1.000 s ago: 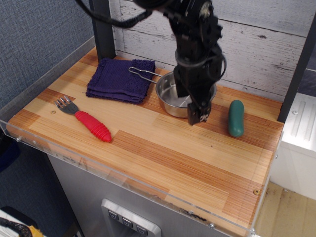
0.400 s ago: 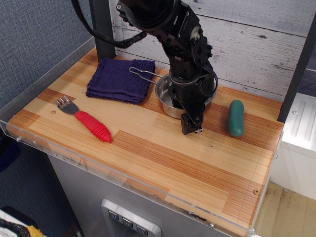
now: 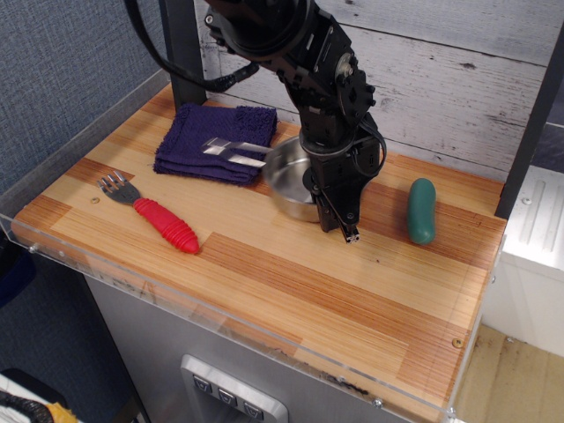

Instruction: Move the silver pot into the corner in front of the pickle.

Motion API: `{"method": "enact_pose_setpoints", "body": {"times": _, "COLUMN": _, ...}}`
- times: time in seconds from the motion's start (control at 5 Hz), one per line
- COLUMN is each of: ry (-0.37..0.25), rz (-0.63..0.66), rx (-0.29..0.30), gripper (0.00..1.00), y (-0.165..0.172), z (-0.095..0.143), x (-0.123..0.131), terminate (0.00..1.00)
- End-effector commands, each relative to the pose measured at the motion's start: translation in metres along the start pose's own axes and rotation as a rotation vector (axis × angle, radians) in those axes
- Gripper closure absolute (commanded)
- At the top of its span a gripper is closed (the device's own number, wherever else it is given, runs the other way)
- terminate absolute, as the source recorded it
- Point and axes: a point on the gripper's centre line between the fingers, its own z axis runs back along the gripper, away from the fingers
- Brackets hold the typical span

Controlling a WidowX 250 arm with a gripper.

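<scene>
We have our gripper (image 3: 345,222) pinched on the right rim of the pot (image 3: 293,181), which has just tipped up and slid left off its earlier spot; it sits lifted beside the towel (image 3: 214,141), left of the pickle (image 3: 421,211), far from the corner (image 3: 454,342)

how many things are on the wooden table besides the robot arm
4: purple cloth back left, red-handled fork front left, silver pot at the gripper, pickle right.

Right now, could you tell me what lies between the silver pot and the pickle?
In the only view, the hand and its arm stand at the silver pot's right rim; from there to the pickle is bare striped wooden tabletop.
</scene>
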Motion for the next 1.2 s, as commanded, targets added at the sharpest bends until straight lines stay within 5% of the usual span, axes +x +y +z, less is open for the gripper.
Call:
{"method": "enact_pose_setpoints", "body": {"times": 0.0, "ry": -0.018, "rz": -0.008, "rx": 0.004, "gripper": 1.00, "y": 0.011, "z": 0.015, "x": 0.002, "terminate": 0.00}}
{"method": "enact_pose_setpoints", "body": {"times": 0.6, "ry": -0.111, "rz": -0.037, "rx": 0.038, "gripper": 1.00, "y": 0.037, "z": 0.075, "x": 0.014, "terminate": 0.00}}
{"method": "enact_pose_setpoints", "body": {"times": 1.0, "ry": -0.142, "rz": -0.140, "rx": 0.016, "gripper": 1.00, "y": -0.002, "z": 0.090, "x": 0.005, "terminate": 0.00}}
